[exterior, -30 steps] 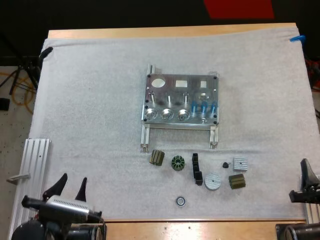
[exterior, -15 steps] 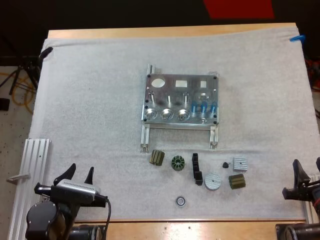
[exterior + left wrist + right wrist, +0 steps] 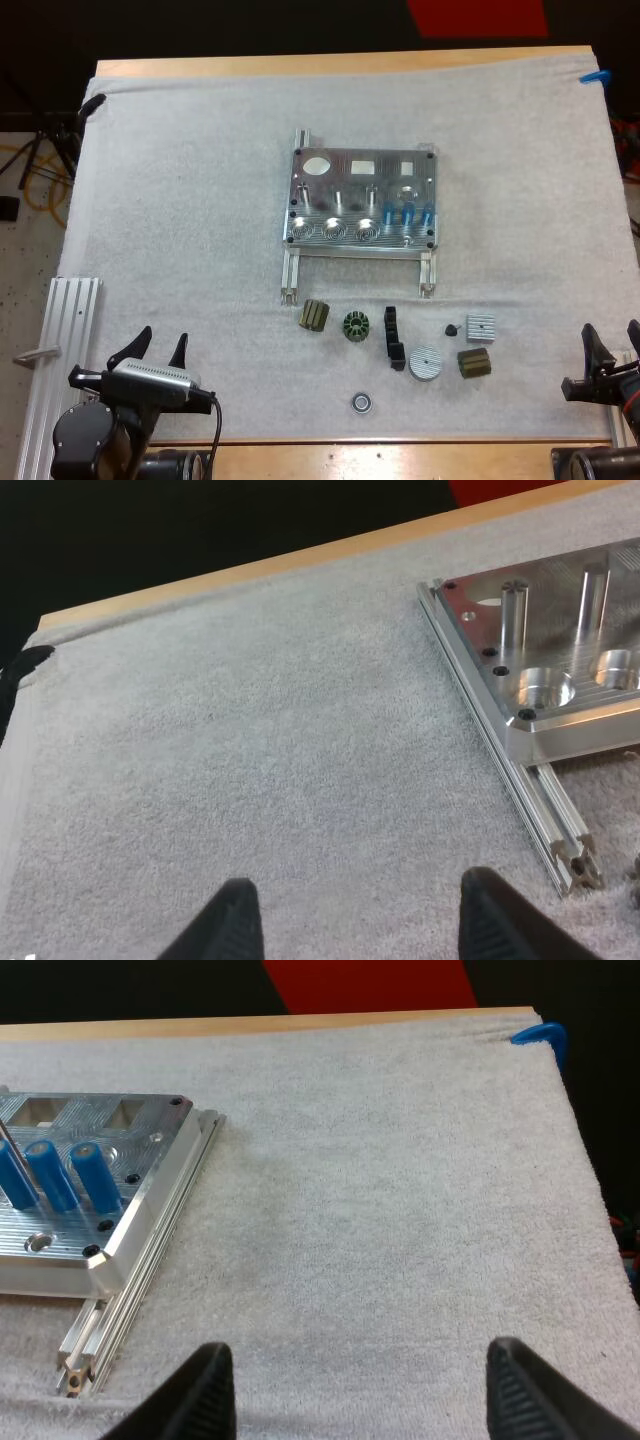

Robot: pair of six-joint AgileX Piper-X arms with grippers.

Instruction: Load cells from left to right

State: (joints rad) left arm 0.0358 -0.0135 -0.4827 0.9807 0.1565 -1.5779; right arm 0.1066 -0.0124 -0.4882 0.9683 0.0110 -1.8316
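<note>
You see the metal fixture cut off by the left wrist view's edge | right wrist view's edge clips it too, along with one of the blue cylinders | right gripper runs partly past the high view's right edge | small dark parts are too small for you to identify

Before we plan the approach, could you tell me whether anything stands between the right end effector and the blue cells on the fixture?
Nothing visible does. Only bare mat lies between the right end effector and the blue cells on the fixture; the small parts sit aside.
</note>
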